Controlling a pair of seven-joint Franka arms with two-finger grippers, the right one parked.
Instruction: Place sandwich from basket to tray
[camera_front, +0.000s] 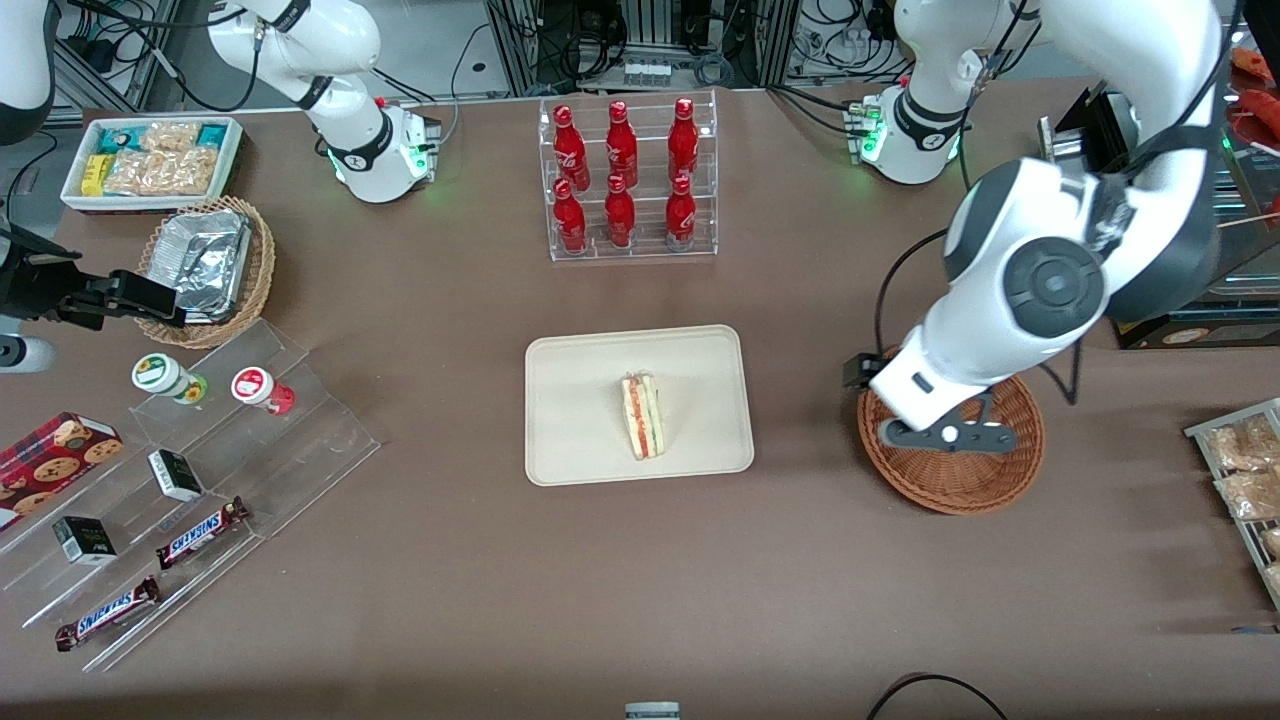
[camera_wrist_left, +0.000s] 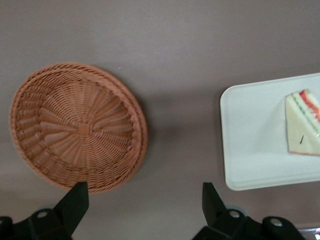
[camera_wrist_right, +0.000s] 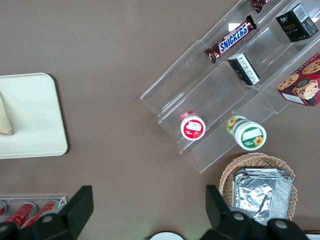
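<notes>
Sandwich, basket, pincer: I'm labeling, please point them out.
Sandwich (camera_front: 642, 415), front view, its layered cut edge.
Basket (camera_wrist_left: 80, 130), left wrist view, its woven floor.
Pincer (camera_wrist_left: 145, 202), left wrist view, midway between open fingertips, above the table beside the basket.

Even overhead light fills the scene, bright without harshness. The brown table (camera_front: 400, 560) shows soft, diffuse shadows; the basket (camera_wrist_left: 77, 127) casts a faint one beside its rim. The foil containers (camera_front: 205, 262) glint. The tray (camera_wrist_left: 255, 135) looks slightly washed out. The open gripper (camera_wrist_left: 145, 205) fingers are mildly soft, close to the lens.
</notes>
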